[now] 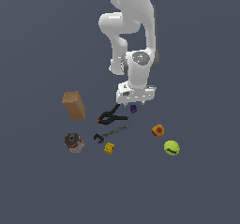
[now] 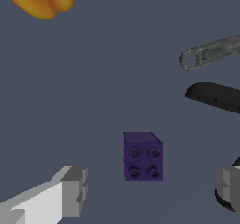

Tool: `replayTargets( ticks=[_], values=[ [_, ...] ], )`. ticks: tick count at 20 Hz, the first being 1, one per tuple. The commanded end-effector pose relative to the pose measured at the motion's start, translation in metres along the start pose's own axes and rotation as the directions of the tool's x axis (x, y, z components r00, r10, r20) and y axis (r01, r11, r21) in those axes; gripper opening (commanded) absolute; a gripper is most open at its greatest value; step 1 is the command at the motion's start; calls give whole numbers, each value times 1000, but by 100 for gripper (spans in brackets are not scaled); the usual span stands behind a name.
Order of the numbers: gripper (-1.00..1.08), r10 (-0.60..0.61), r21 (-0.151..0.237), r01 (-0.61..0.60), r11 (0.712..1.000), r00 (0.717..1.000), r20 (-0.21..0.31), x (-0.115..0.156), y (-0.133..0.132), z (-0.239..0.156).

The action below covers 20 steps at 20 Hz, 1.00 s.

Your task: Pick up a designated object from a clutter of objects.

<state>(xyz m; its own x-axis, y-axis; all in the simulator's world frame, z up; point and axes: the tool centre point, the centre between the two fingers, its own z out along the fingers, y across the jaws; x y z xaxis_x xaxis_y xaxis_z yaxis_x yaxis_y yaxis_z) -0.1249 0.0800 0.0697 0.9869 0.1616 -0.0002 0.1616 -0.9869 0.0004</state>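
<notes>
Directly below the gripper (image 2: 150, 190), the purple block (image 2: 143, 156) sits studs-up between wide-open jaws, untouched; clamp (image 1: 111, 117) lies nearby.

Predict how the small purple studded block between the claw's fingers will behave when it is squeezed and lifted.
The purple block looks rigid, with flat sides, so it probably won't squash or roll. Being tiny, it is likely light. The open claw straddles it; its smooth faces might let it twist if gripped off-centre.
</notes>
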Motion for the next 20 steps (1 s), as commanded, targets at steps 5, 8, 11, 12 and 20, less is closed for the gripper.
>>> replayTargets(
  ticks=[5,8,11,12,20],
  values=[
    [100,0,1,0,1000,1000,0,-1,0,19],
    [100,0,1,0,1000,1000,0,-1,0,32],
    [100,0,1,0,1000,1000,0,-2,0,41],
    [100,0,1,0,1000,1000,0,-2,0,44],
    [-100,-1,0,1,1000,1000,0,-1,-1,48]
  ],
)
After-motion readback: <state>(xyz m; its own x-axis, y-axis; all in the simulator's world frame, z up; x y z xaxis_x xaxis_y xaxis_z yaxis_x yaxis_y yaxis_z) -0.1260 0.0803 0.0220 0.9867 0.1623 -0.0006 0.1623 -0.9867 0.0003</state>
